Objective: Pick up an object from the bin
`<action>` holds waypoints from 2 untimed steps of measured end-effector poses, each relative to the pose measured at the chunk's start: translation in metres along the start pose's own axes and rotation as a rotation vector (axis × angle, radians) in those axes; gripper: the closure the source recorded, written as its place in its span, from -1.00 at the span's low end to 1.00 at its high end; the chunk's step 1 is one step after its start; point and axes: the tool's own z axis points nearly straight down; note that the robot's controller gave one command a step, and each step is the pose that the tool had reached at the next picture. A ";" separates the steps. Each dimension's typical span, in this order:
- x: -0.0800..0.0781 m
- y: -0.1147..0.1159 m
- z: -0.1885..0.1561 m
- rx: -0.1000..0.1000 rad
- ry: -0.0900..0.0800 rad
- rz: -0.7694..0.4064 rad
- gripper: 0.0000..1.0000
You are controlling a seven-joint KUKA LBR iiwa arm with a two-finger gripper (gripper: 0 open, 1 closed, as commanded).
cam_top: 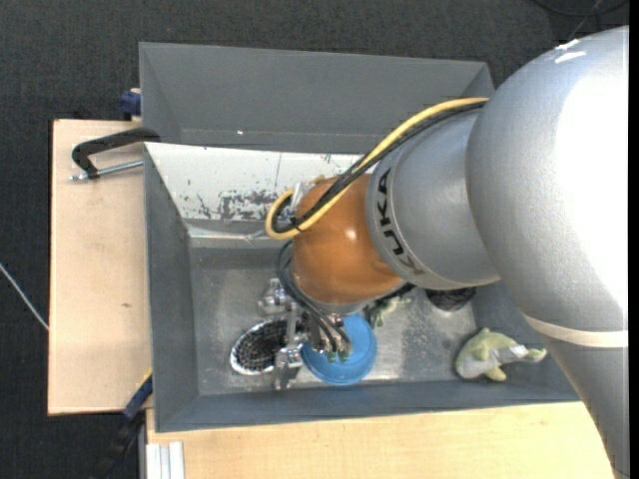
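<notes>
**Gripper down low between a blue dish and a black pad**

The grey bin [168, 297] takes up most of the scene. The big silver arm [519, 188] comes in across it, a yellow cable [419, 124] looping along it to the orange cover [339, 252] at the wrist. Below that cover the gripper [300, 352] is right down at the bin floor, near the front wall. Whether it is released or clenched cannot be told from here; the metalwork is too tangled to read.

On the arm's side, right against the gripper, lies a blue round dish [353, 359]. On its other side, just beside it, lies a black speckled pad [254, 347]. Well off past the dish sits a pale yellow-green soft toy [487, 355], near the front wall. Nearer in, a small green scrap [384, 312] peeks out beneath the orange cover.
</notes>
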 end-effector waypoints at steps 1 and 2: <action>-0.001 0.001 -0.002 0.001 0.000 -0.001 -1.00; -0.003 0.002 -0.003 -0.001 -0.004 -0.001 1.00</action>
